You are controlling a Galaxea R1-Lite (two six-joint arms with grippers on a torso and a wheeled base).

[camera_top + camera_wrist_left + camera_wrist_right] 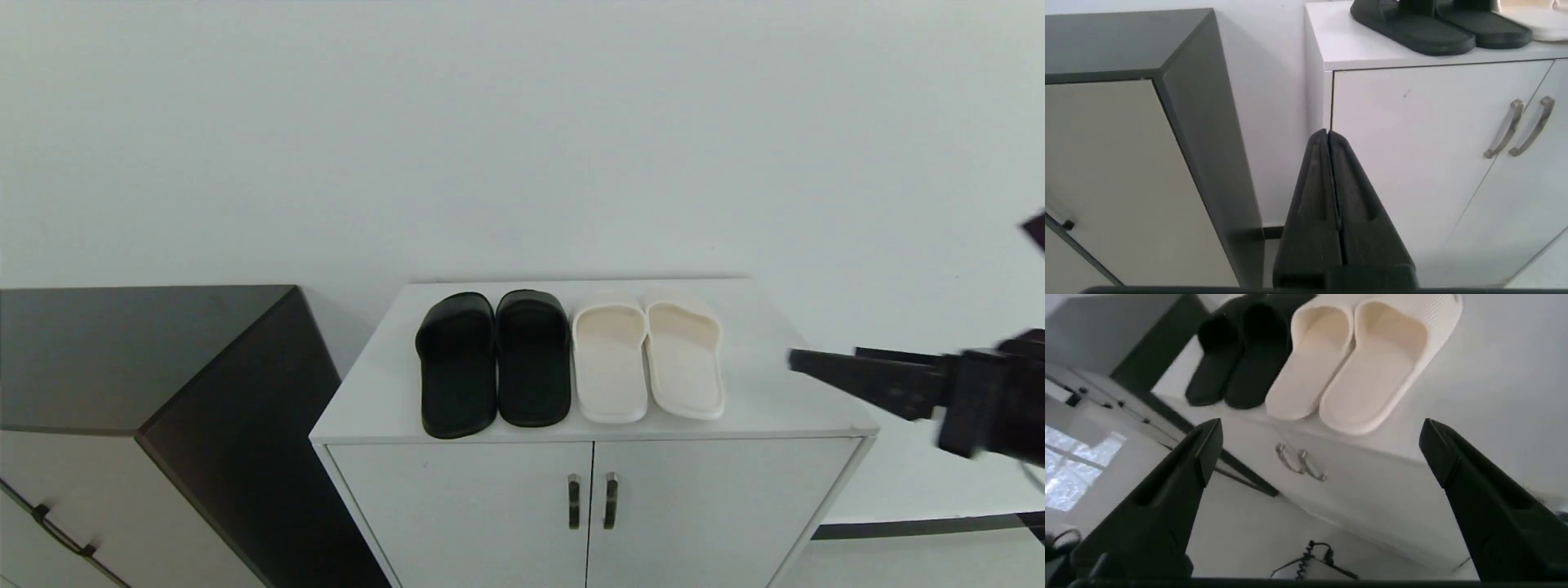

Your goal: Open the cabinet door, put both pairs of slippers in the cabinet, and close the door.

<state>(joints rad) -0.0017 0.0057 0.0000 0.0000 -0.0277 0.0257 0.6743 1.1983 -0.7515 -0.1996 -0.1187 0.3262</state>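
- Plain white wall (522,122) fills the upper half of the head view, with a dark strip (914,527) along its foot at the lower right.
- A white cabinet (367,400) stands in the lower centre of the frame against that wall. Its two doors, the left door (465,523) and the right door (710,514), are both closed.
- Two upright metal handles (574,501) sit side by side where the doors meet.
- The black slippers (482,367) lie on the cabinet top, left of centre, soles down, the two touching each other.
- The cream slippers (637,367) lie just to the right of the black pair, also soles down and side by side. The inner cream slipper is right beside the inner black one.
- A dark cabinet (229,408) with a pale front stands at the lower left of the frame, near the white cabinet's side.
- The right gripper (823,357) hangs at the right edge of the frame, level with the cabinet top and apart from the cream pair. In the right wrist view its fingers (1176,490) are spread wide and hold nothing.
- The left gripper (1328,139) is low in front of the white cabinet's left side. Its fingers (1310,204) are pressed together with nothing between them.
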